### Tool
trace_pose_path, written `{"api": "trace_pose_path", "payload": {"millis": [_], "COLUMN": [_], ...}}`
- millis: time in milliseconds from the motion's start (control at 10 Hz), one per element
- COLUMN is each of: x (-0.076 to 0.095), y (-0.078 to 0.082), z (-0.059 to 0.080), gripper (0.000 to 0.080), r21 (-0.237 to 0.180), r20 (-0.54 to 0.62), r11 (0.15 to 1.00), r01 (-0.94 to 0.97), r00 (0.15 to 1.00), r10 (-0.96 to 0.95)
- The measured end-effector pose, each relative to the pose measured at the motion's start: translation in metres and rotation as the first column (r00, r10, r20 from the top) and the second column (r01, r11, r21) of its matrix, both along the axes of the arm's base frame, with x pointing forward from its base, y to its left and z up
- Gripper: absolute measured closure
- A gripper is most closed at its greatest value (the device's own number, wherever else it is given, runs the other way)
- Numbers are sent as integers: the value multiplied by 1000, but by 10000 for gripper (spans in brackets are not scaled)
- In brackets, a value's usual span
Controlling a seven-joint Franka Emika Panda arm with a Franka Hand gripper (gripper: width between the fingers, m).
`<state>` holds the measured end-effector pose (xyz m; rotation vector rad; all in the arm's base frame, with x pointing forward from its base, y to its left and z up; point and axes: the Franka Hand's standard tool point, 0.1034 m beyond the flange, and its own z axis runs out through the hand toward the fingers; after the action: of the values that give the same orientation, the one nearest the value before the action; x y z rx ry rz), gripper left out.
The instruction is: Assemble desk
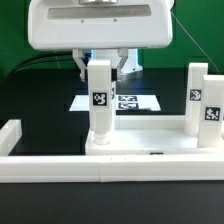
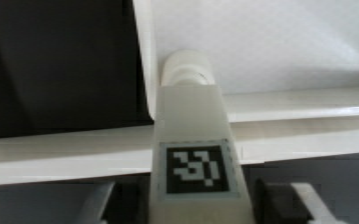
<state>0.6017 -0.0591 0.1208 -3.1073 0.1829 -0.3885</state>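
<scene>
Your gripper is closed on the top of an upright leg, a finger against each side face. The leg's foot rests on the tabletop panel, near its end on the exterior view's left, tag facing the camera.

Judging by the look, the leg is light, rigid plastic with smooth, slippery faces, so hold it square on the flat sides up high (a skewed grip would likely let it twist). The wrist view shows the same leg's tag and its rounded tip against the panel.

Count what shows: four legs, one in the gripper and two standing at the panel's end on the exterior view's right; the fourth stands partly hidden right behind the gripped one. One tabletop panel, lying against the long border wall on the desk. The marker board lies behind.
</scene>
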Motion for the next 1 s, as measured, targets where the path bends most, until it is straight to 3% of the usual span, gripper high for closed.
{"api": "trace_pose_path", "payload": {"millis": [600, 1000], "x": [-2, -4], "y": [-2, -1], "z": [-14, -16], "gripper": [514, 514], "r21": [-13, -34], "r20": [-6, 44], "r11": [1000, 999], "r01": [-3, -2], "r00": [1000, 999], "r10": [3, 4]}}
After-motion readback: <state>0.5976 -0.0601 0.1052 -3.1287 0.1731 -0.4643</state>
